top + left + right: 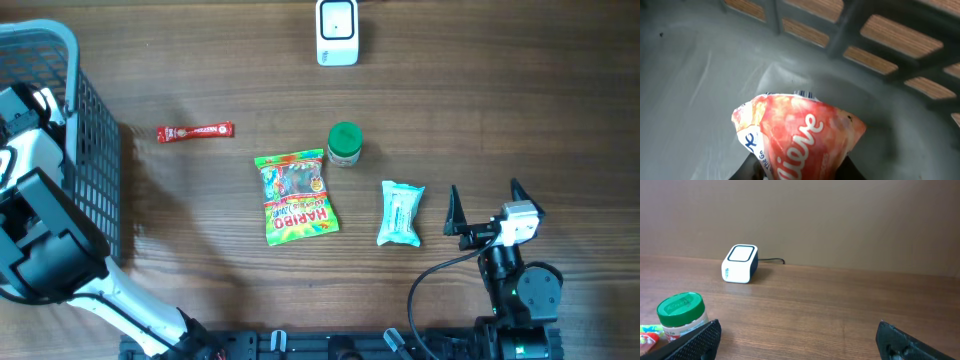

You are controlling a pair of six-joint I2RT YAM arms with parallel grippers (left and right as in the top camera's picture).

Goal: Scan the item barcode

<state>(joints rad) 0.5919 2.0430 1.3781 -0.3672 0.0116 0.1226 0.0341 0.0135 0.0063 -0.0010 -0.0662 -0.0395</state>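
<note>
left end effector grips a red packet inside the basket

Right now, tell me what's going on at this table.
The left gripper is down in the grey basket, pinching a red packet. The right gripper rests open, empty, near the table's front. A Haribo bag, green-lidded jar, blue-white pack and red stick lie on the table; nothing is at the white scanner yet.

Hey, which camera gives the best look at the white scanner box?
The right wrist view: the white scanner stands whole on the table, top window, side and cable visible. The overhead view shows only its top, at the frame's edge. The left wrist view looks into the basket and misses it.
</note>
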